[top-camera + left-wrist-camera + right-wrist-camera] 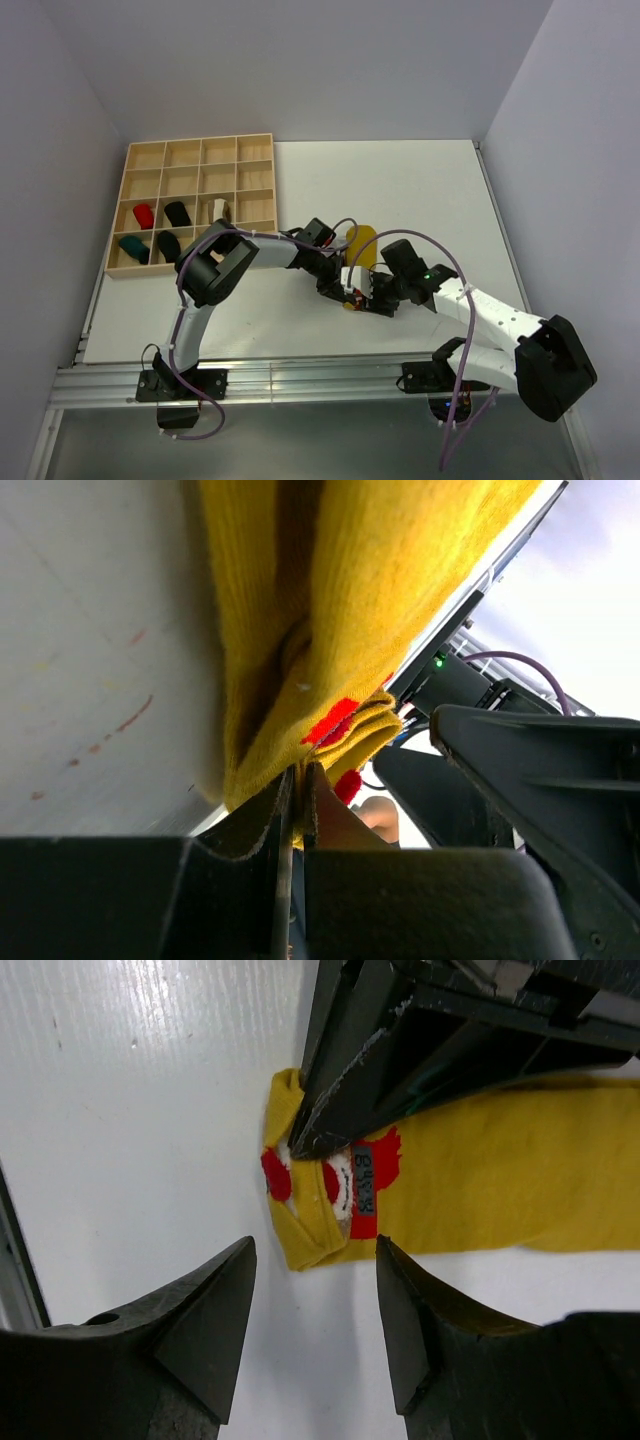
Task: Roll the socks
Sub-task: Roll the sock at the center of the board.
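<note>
Sock: the yellow sock (480, 1180) lies flat on the table (420, 190). Its red-patterned end is folded over and pinched in the left claw (298, 780), and the rest stretches away past that claw.
Left claw: closed tight on the folded end, tips down at the table.
Right claw (315, 1250): jaws apart, holding nothing, with the folded corner of the sock just ahead of the gap between its tips.
Edges: the sock's near edge and folded corner sit right at the right claw's tips. The left claw's fingers stand just behind that corner, so the two claws crowd together.
Open room: bare table lies to the left of the right claw, and more beyond the sock's far end.
Other socks: a red sock (143, 215), two black socks (177, 212), a teal sock (133, 248) and a white sock (218, 210) sit in the lower compartments of a wooden tray (190, 150), well apart from both claws.
Surface: white, with faint reddish marks (130, 715) beside the left claw.
Room: pale walls (300, 60) close to the table on three sides, and a metal rail (300, 380) along the near edge.
</note>
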`<control>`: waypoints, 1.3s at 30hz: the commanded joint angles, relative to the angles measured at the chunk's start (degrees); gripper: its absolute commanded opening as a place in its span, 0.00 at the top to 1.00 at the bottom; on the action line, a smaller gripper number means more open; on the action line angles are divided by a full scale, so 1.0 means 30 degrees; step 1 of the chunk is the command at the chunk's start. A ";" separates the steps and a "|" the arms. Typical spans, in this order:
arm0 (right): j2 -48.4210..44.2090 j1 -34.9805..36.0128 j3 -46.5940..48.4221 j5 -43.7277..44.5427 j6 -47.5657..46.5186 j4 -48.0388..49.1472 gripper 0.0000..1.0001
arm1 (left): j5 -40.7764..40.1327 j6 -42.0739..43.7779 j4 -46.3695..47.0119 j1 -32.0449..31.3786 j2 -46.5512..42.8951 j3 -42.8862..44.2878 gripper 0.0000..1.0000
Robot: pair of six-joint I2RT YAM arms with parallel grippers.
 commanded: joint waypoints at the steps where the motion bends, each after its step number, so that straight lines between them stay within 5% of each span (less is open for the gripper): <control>1: 0.0179 0.0513 0.0122 0.0933 0.0383 0.1597 0.41 | -0.0291 0.0187 -0.0889 0.0224 0.0412 0.0356 1.00; 24: 0.5746 0.0251 0.3167 -0.1200 0.1701 -0.0038 0.52 | -0.0174 0.0304 -0.0157 0.0488 0.0061 -0.0317 1.00; 35: 0.9961 -0.3615 0.6391 -0.5336 0.0705 -0.5311 0.69 | -0.0583 -0.0484 0.1599 0.0517 -0.0436 -0.1429 0.99; 39: 1.1371 -0.4554 0.7066 -0.5456 0.0672 -0.5992 0.73 | -0.1225 -0.1042 0.2856 0.0489 -0.1079 -0.1899 0.91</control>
